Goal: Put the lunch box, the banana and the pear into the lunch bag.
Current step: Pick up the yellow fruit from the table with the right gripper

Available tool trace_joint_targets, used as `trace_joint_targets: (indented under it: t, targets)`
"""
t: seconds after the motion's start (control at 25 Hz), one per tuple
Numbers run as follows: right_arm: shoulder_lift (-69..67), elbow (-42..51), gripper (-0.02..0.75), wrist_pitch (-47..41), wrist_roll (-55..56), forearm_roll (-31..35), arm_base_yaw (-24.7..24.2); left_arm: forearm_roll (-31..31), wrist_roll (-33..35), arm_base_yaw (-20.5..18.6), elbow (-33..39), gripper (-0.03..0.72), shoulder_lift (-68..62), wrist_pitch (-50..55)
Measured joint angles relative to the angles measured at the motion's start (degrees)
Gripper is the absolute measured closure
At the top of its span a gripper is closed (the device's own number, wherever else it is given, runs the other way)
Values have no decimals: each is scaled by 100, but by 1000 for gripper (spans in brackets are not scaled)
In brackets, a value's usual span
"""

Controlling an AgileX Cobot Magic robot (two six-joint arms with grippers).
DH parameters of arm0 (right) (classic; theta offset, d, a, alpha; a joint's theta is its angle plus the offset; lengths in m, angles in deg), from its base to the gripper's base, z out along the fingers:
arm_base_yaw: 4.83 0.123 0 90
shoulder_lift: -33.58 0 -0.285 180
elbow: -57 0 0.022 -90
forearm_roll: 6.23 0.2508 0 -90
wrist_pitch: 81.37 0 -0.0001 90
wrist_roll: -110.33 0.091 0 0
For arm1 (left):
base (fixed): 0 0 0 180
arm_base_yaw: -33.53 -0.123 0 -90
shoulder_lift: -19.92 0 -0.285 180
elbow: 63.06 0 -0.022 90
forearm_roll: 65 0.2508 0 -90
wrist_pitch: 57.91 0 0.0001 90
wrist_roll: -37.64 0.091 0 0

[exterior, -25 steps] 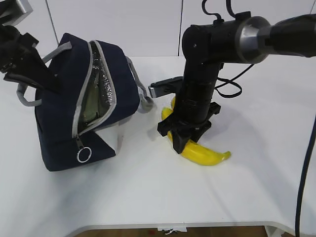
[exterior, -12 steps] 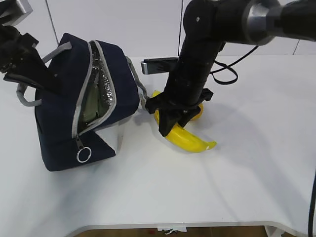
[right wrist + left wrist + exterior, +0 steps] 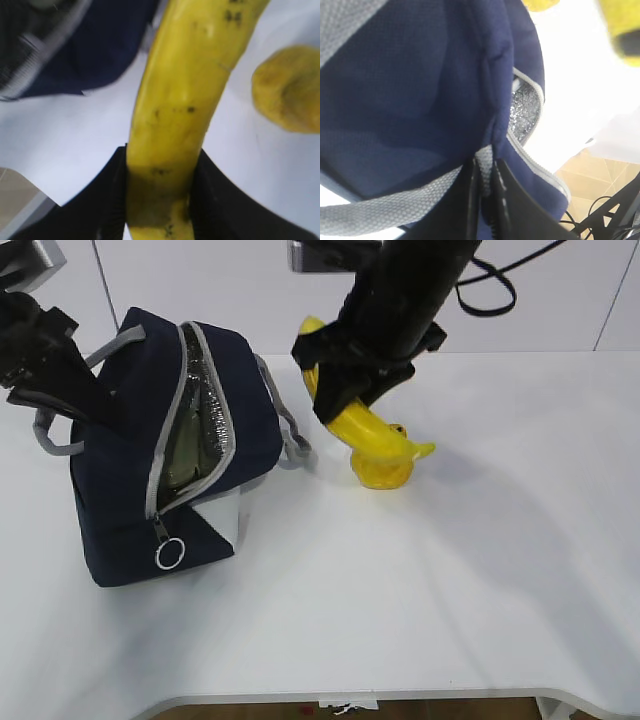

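Right gripper (image 3: 345,390) clamps banana (image 3: 370,430), clear of table, long axis slanting down-right. Lunch bag (image 3: 215,430) lies to its left, zipper mouth gaping. Left gripper (image 3: 485,180) pinches bag's handle (image 3: 380,215). Pear (image 3: 382,468) just below banana.

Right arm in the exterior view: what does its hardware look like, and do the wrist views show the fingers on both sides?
The right arm is matte black, with rounded cylindrical links and black cables looping behind it. A grey-and-black wrist camera bar sticks out sideways. The right gripper has flat black fingers with ribbed pads. The left gripper has the same slim black fingers.
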Motion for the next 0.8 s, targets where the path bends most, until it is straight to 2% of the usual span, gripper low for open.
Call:
trace_joint_targets:
  t: [0.12,0.2,0.4,0.52,0.8]
  targets:
    - [46,-499,480,-26,0,160,0,0,0,0,0,674,0,0]
    - [46,-802,481,-38,-50,573,0,-13,0,0,0,674,0,0]
    - [-35,-1022,481,-79,-525,2123,0,-194,0,0,0,674,0,0]
    - [-320,-1022,481,171,-886,2836,0,-273,0,0,0,674,0,0]
    - [-1102,-1022,481,799,-1022,3278,0,-471,0,0,0,674,0,0]
